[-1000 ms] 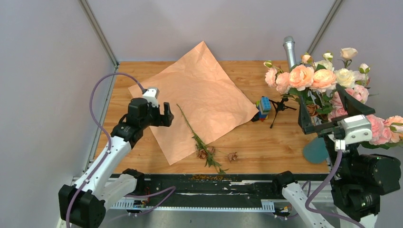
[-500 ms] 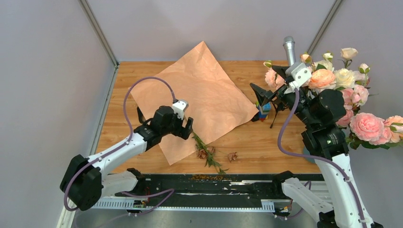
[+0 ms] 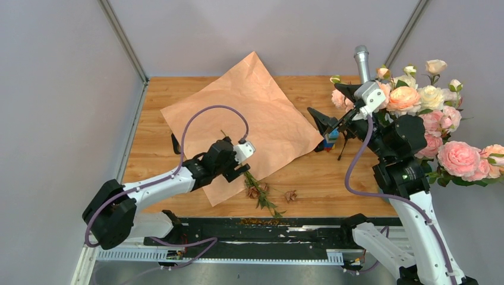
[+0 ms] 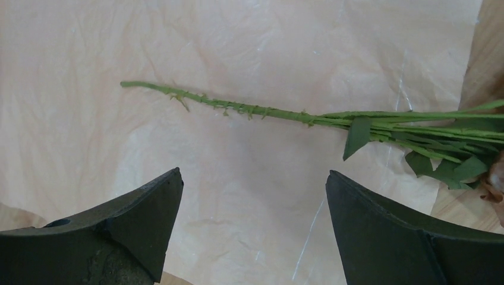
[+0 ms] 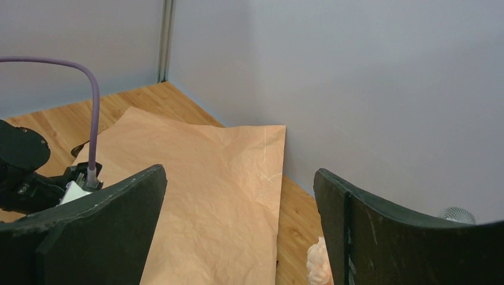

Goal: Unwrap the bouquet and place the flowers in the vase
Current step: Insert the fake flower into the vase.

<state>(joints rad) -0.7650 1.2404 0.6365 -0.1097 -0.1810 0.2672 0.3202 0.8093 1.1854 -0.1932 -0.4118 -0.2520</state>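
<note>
The tan paper [image 3: 249,122] lies flat and unwrapped on the table. One long green flower stem [image 3: 257,189] lies across its near corner, leafy end on the wood. My left gripper [image 3: 242,168] hovers low over that stem, open. In the left wrist view the stem [image 4: 249,110] lies on the paper just ahead of the empty left gripper [image 4: 252,178]. My right gripper [image 3: 334,104] is raised in front of the standing pink and cream roses [image 3: 443,119], open and empty; in its own view the right gripper [image 5: 241,178] looks over the paper [image 5: 208,196]. The vase is hidden.
A silver microphone [image 3: 361,59] stands at the back right beside large peach roses [image 3: 404,98]. Blue and green toy blocks [image 3: 330,138] and a small black tripod [image 3: 345,145] sit below my right gripper. A dried brown rose head [image 3: 290,195] lies on the wood.
My left gripper moved right and toward the near edge, over the stem. My right arm swung down and across from the right to in front of the roses, covering the vase.
</note>
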